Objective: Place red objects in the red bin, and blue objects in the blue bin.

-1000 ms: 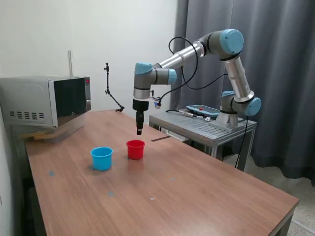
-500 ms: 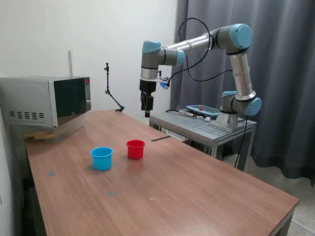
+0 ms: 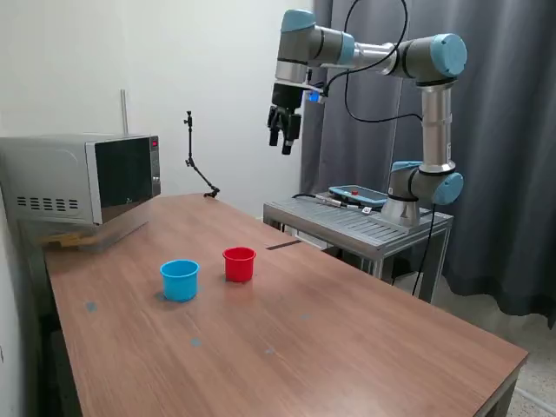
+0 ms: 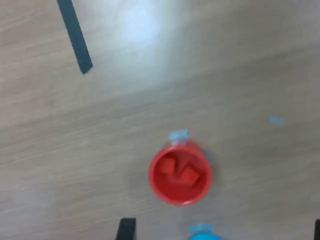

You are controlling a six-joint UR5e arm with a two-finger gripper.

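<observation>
The red bin stands on the wooden table, and the wrist view looks down into the red bin at two red objects lying on its floor. Just to the exterior view's left of it stands the blue bin; only a sliver of the blue bin's rim shows in the wrist view. The blue objects are out of view. My gripper hangs high above the table's far side, well above both bins. It is open and empty, with one dark fingertip far from the other.
A microwave sits at the table's far corner on the exterior view's left. A thin black stand is behind the table. A metal cart carrying the arm's base adjoins the far edge. A black tape strip lies on the wood.
The gripper has risen from just above the red bin to high over the table, shifting toward the exterior view's right. Both bins have stayed put.
</observation>
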